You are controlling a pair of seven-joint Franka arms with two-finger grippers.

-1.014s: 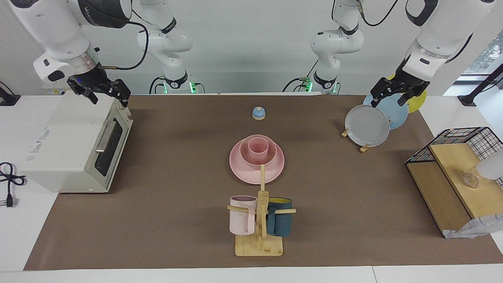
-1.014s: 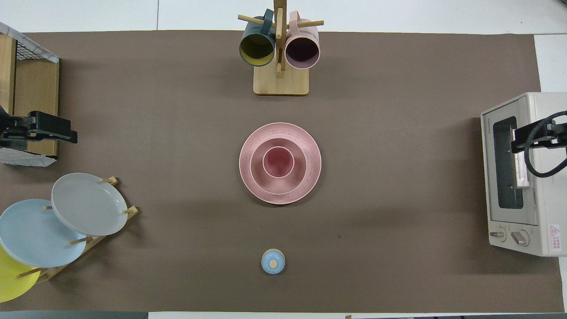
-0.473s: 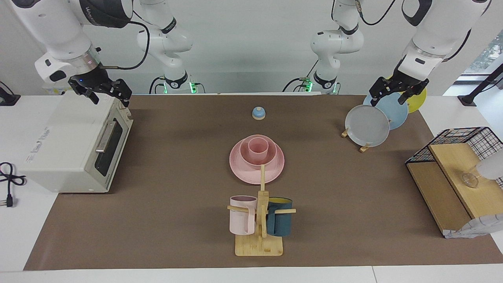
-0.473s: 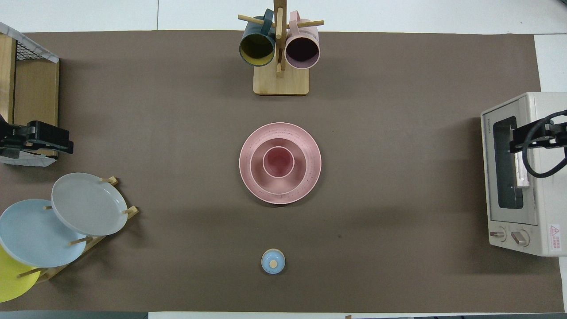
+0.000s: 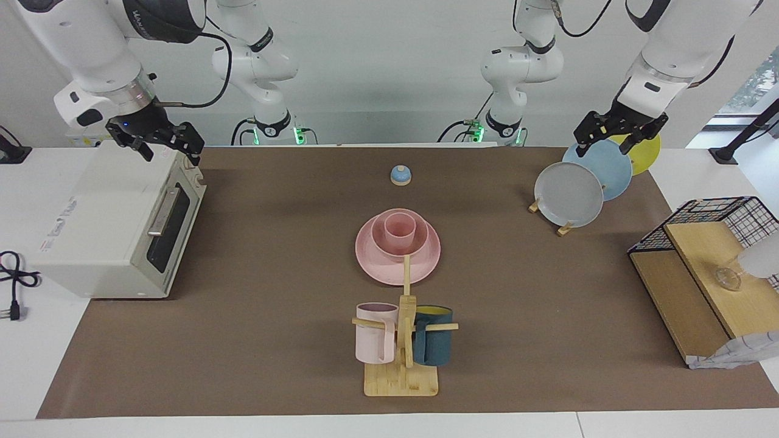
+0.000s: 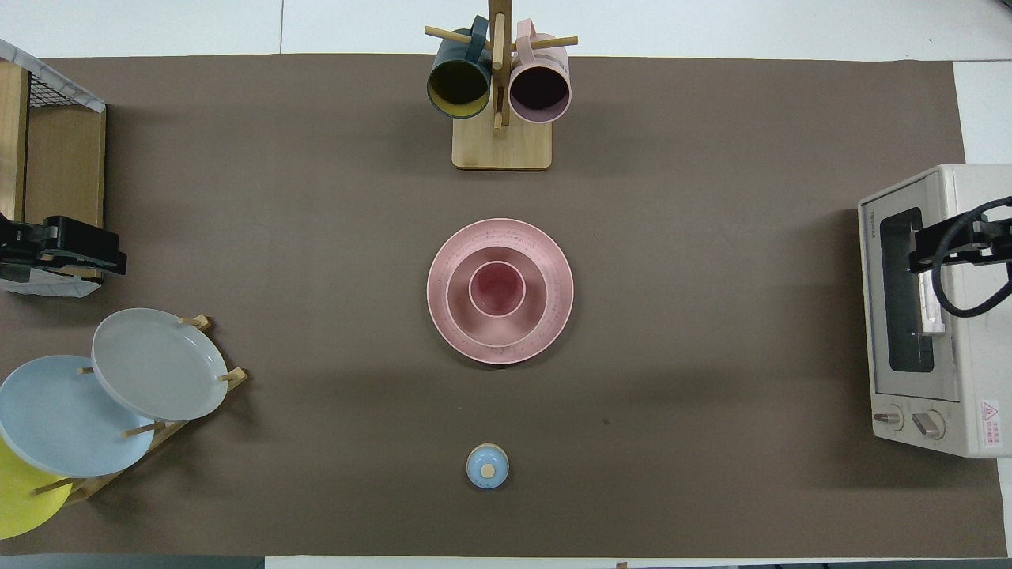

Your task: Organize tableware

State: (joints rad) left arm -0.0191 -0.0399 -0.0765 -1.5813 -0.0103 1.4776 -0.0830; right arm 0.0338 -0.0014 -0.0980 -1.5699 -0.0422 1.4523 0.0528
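Both grippers of mine — left, right — spread open, empty, well apart from the pink plate midway between.

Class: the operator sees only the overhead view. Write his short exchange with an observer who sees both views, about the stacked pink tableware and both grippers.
Operator: Does the small pink tapered cup stick out of the deep pink bowl?
Observer: Yes, it stands upright, rim above the bowl's.
Operator: Where are the grippers?
Observer: Both hang open in the air: the left gripper between the plate rack and the wooden shelf, the right gripper over the white toaster oven.
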